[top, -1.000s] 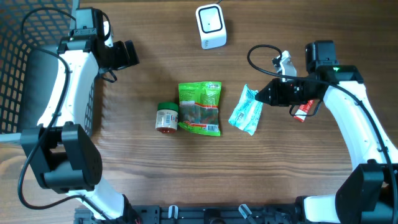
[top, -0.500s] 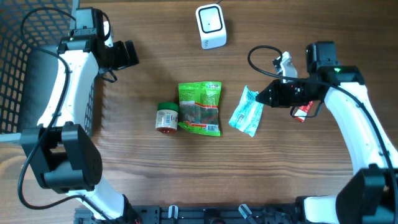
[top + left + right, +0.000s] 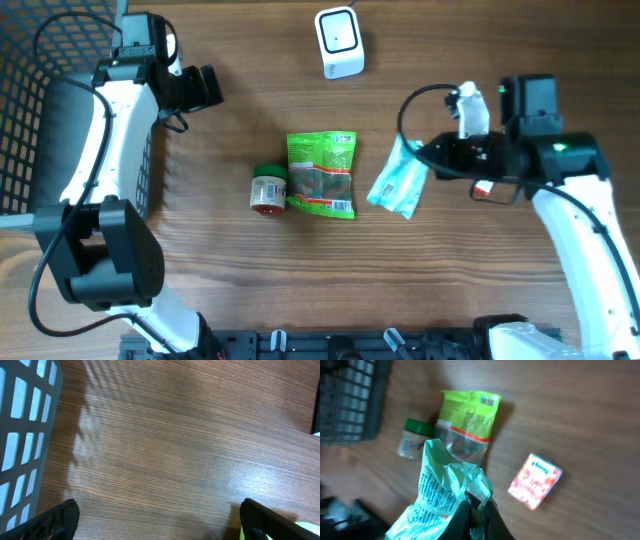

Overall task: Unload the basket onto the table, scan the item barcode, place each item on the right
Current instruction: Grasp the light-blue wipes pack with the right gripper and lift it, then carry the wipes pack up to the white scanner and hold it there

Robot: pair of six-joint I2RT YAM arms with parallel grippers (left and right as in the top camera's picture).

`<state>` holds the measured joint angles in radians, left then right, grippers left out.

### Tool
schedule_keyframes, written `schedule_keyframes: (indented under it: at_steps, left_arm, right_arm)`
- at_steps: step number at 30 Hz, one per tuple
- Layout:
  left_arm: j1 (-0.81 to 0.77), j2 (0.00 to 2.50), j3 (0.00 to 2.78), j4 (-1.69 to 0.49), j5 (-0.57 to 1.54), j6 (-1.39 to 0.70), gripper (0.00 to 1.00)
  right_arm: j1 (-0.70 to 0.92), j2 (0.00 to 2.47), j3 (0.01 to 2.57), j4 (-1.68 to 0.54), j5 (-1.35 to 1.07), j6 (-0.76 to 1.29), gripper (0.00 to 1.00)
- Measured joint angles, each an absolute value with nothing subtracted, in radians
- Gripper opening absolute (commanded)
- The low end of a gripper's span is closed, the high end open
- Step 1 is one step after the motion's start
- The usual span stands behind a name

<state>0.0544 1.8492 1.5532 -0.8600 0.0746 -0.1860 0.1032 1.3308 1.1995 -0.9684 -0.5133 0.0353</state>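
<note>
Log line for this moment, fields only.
left gripper: open, empty | right gripper: shut on teal packet | white scanner: apart from packet

A wooden table (image 3: 300, 290) fills every view: dark brown boards with a fine, straight grain that runs left to right in the overhead view. A dark grey slotted basket (image 3: 20, 60) stands at its left edge. Light comes through the slots and falls as pale stripes (image 3: 90, 425) on the wood just beside the basket. A soft glare (image 3: 260, 477) lies on the boards in the left wrist view. A black rail (image 3: 330, 345) runs along the table's near edge. In the right wrist view the wood is blurred.
</note>
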Motion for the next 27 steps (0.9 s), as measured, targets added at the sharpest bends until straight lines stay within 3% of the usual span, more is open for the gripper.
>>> schedule_keyframes:
  at_steps: [5, 9, 16, 21, 27]
  left_arm:
    - [0.054, 1.849, 1.553, -0.860, 0.075, -0.186, 1.00]
    - [0.055, 1.849, 1.553, -0.859, 0.075, -0.186, 1.00]
    - [0.055, 1.849, 1.553, -0.860, 0.075, -0.186, 1.00]
    - [0.054, 1.849, 1.553, -0.860, 0.075, -0.186, 1.00]
    - [0.054, 1.849, 1.553, -0.859, 0.075, -0.186, 1.00]
  right_arm:
    - [0.277, 1.345, 1.179, -0.823, -0.229, 0.129, 0.04]
    - [0.302, 1.407, 1.235, -0.905, -0.163, 0.175, 0.04]
    - [0.303, 1.651, 2.035, -1.179, -0.044, 0.171, 0.04]
    - [0.375, 1.873, 2.075, -1.028, 0.136, 0.156, 0.04]
    - [0.534, 2.085, 2.073, -0.627, 0.609, 0.060, 0.04]
